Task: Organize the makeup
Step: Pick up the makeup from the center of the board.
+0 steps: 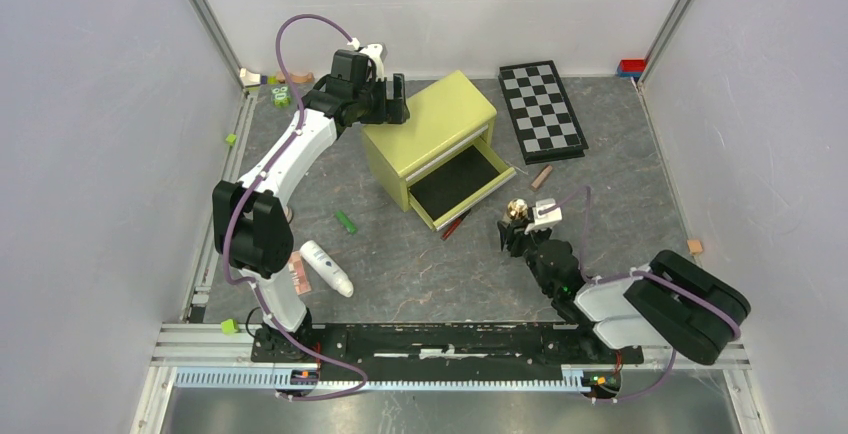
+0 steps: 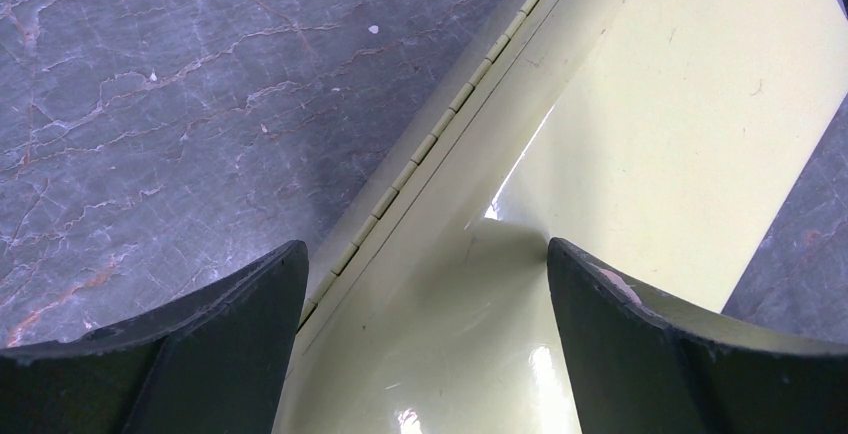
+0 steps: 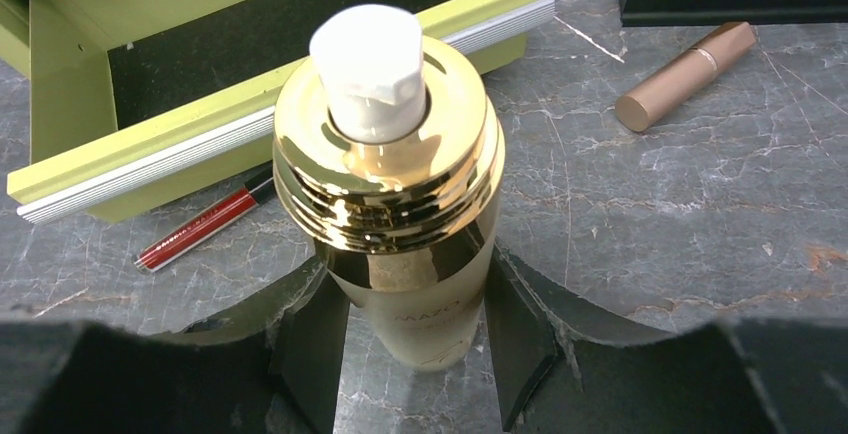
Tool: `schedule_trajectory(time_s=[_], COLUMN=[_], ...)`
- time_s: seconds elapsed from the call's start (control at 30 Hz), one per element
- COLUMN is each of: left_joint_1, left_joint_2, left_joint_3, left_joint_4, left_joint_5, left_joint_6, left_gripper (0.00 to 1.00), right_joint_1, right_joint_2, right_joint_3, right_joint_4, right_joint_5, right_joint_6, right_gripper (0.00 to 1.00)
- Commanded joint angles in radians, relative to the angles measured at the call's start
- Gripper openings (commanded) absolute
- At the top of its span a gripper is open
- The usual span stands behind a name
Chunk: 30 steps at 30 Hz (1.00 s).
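left claw spread over the green box, mostly cut off; right claw flanks the beige gold-capped bottle, contact unclear.

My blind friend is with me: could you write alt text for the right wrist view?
A beige gold-capped bottle with a white pump top stands upright, the dark fingers of the right gripper against its sides. Behind it: an open yellow-green drawer, a red stick beside it, and a rose-gold tube on the grey table.
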Motion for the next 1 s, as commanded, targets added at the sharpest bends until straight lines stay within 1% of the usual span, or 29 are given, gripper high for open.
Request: schedule_trajectory(time_s=[0.0, 0.13, 0.2, 0.3, 0.37, 0.47, 0.5, 0.57, 0.77, 0.87, 0.97], left_joint_1=[0.008, 0.009, 0.008, 0.01, 0.009, 0.008, 0.009, 0.009, 0.008, 0.009, 0.01], left_joint_2=[0.016, 0.017, 0.017, 0.017, 0.017, 0.015, 0.014, 0.014, 0.015, 0.014, 0.014], left_joint_3=[-0.005, -0.005, -0.005, -0.005, -0.005, -0.006, -0.006, -0.005, -0.003, -0.003, -0.005], left_joint_4=[-0.095, -0.094, -0.095, -0.095, -0.095, -0.095, -0.095, -0.096, -0.096, -0.097, -0.097], left_joint_5=[-0.029, -0.029, -0.029, -0.027, -0.029, -0.031, -0.032, -0.033, -0.026, -0.026, -0.03], left_joint_6=[0.039, 0.039, 0.039, 0.039, 0.039, 0.041, 0.041, 0.041, 0.038, 0.038, 0.039], left_gripper=[0.94, 0.94, 0.94, 0.94, 0.94, 0.94, 0.94, 0.94, 0.94, 0.94, 0.94], right_joint_1=[0.003, 0.003, 0.003, 0.001, 0.002, 0.0, -0.001, -0.006, -0.034, -0.058, -0.079], right_joint_2=[-0.106, -0.209, -0.263, -0.317, -0.333, -0.34, -0.338, -0.33, -0.289, -0.25, -0.209], right_joint_3=[-0.062, -0.009, 0.046, 0.123, 0.185, 0.278, 0.313, 0.375, 0.51, 0.559, 0.574], right_joint_4=[-0.099, -0.248, -0.345, -0.478, -0.561, -0.671, -0.708, -0.764, -0.806, -0.778, -0.719], right_joint_5=[0.015, 0.029, 0.035, 0.019, -0.013, -0.04, -0.048, -0.074, -0.193, -0.276, -0.329], right_joint_6=[-0.009, 0.004, 0.021, 0.044, 0.056, 0.1, 0.115, 0.135, 0.226, 0.306, 0.432], right_gripper=[0.4, 0.35, 0.32, 0.23, 0.2, 0.07, 0.05, 0.04, 0.02, 0.02, 0.0])
